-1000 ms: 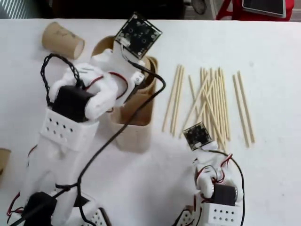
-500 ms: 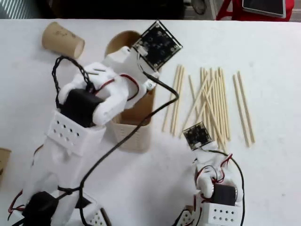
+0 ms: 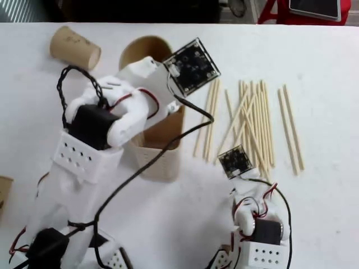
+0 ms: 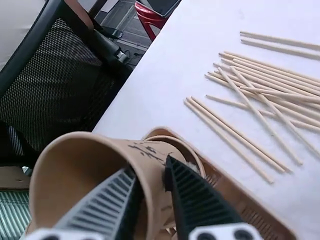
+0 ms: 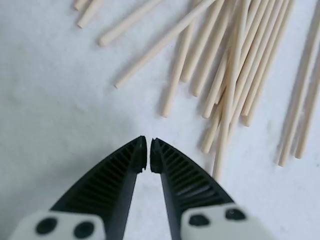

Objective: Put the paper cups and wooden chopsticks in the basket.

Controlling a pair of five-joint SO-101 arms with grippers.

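Observation:
My left gripper [image 4: 150, 169] is shut on the wall of a brown paper cup [image 4: 75, 160], one finger inside and one outside. It holds the cup [image 3: 140, 47] tilted over the far end of the tan basket [image 3: 161, 156]. Under the cup the basket's rim [image 4: 240, 210] shows, with the rim of another cup [image 4: 187, 147] inside it. Several wooden chopsticks [image 3: 252, 120] lie scattered on the white table to the basket's right. My right gripper [image 5: 148, 150] is shut and empty, low over the table just short of the near ends of the chopsticks [image 5: 235, 75].
A second paper cup [image 3: 74, 47] lies on its side at the far left of the table. Part of a third cup [image 3: 4, 188] shows at the left edge. A black mesh chair [image 4: 55, 85] stands beyond the table's far edge.
My left arm has swung to the right over the basket with the cup in it, and more of the cup's rim now shows. The right arm has stayed still.

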